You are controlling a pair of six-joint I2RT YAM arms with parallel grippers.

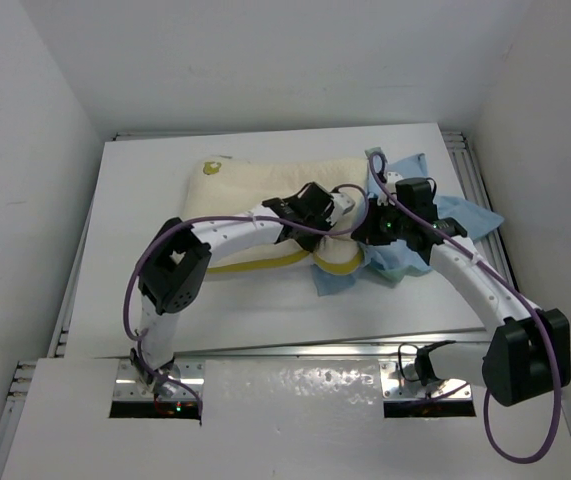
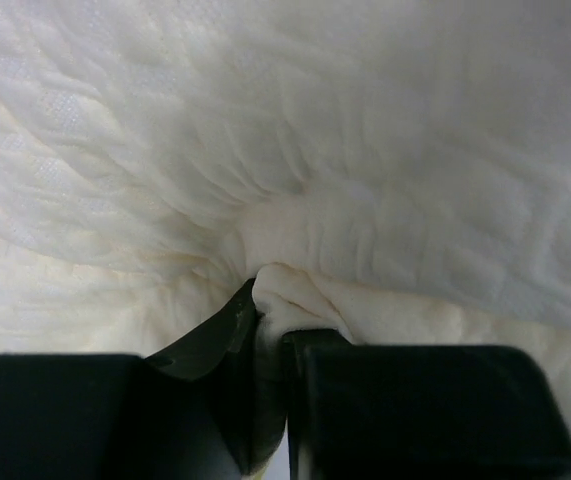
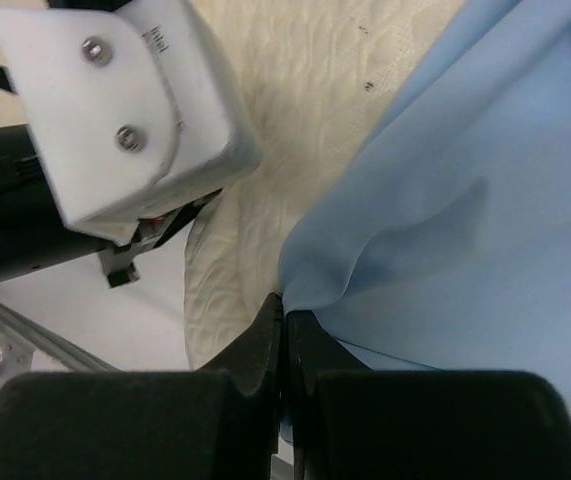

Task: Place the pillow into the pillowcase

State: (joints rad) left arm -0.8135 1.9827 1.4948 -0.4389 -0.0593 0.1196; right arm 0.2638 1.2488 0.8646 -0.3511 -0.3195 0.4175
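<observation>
The cream pillow (image 1: 255, 190) lies across the middle of the table, its yellow seam at the near edge. The light-blue pillowcase (image 1: 465, 215) lies crumpled at its right end. My left gripper (image 1: 343, 208) is shut on a pinched fold of the pillow (image 2: 285, 290) near its right end. My right gripper (image 1: 377, 232) is shut on the edge of the pillowcase (image 3: 445, 200), right beside the pillow (image 3: 295, 80) and close to the left gripper's white housing (image 3: 125, 110).
The white table (image 1: 265, 310) has metal rails along its right side (image 1: 480, 180) and near edge. White walls enclose it on three sides. The two arms meet close together over the pillow's right end.
</observation>
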